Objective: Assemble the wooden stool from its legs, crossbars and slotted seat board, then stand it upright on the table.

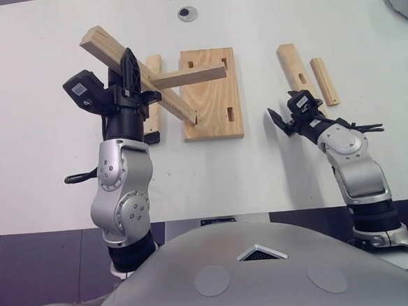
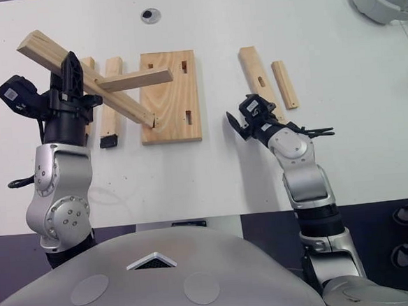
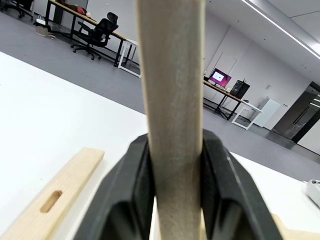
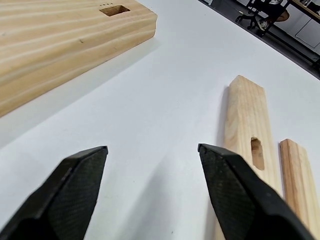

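Nearest the robot, the right gripper (image 4: 152, 149) hangs just above the white table (image 1: 35, 137), its two dark fingers (image 4: 75, 190) spread wide with nothing between them. It sits to the right of the seat board (image 1: 212, 121) and on the near side of a loose leg (image 1: 298, 73). That leg lies flat and shows one slot, and a shorter crossbar (image 1: 324, 81) lies just beside it on the right.

Left of centre, the left gripper (image 1: 128, 61) is raised off the table, its fingers pressed onto the sides of a held leg (image 1: 169, 99). This leg is tilted: its upper end points up and to the far left, and its lower end meets the seat board at the near-left slot. Whether the end is seated in the slot cannot be told. A joined crossbar (image 1: 191, 75) sticks out sideways from the held leg and reaches over the far half of the board.

The seat board lies flat, with three of its slots visible. To its left another leg (image 2: 112, 96) lies flat, with a small dark block (image 2: 108, 141) at its near end.

Farthest away, a round port (image 1: 188, 13) is set into the tabletop
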Robot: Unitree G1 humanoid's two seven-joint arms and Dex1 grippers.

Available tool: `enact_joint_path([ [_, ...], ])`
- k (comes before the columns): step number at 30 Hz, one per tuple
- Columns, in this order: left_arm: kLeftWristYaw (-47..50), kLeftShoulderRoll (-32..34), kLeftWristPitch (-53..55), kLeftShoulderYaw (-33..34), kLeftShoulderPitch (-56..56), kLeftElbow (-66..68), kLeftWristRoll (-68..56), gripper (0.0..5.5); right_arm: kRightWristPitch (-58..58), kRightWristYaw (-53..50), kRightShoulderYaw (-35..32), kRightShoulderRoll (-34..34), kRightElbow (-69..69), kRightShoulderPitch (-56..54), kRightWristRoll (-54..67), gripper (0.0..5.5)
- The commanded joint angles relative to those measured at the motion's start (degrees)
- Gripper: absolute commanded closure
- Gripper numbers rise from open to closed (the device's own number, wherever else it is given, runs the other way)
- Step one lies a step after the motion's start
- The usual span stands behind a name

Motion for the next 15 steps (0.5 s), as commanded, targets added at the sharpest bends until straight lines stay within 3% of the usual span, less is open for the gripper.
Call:
enact_joint_path([
  [1, 2.21, -0.41, 0.54, -2.55, 0.34, 1.98, 5.64, 4.48, 1.29, 0.27, -0.52, -0.5, -0.06, -2.22, 0.17, 2.12],
  [10, 3.8, -1.84, -11.68, -9.59, -4.3, 14.93, 17.88, 4.48, 2.45, -0.89, -0.38, 0.76, -0.35, -2.93, 0.16, 2.12],
  [15, 2.97, -1.09, -15.14, -14.27, -1.96, 14.26, 21.73, 4.48, 2.13, -0.87, -0.41, 0.7, -0.27, -2.17, 0.17, 2.12],
])
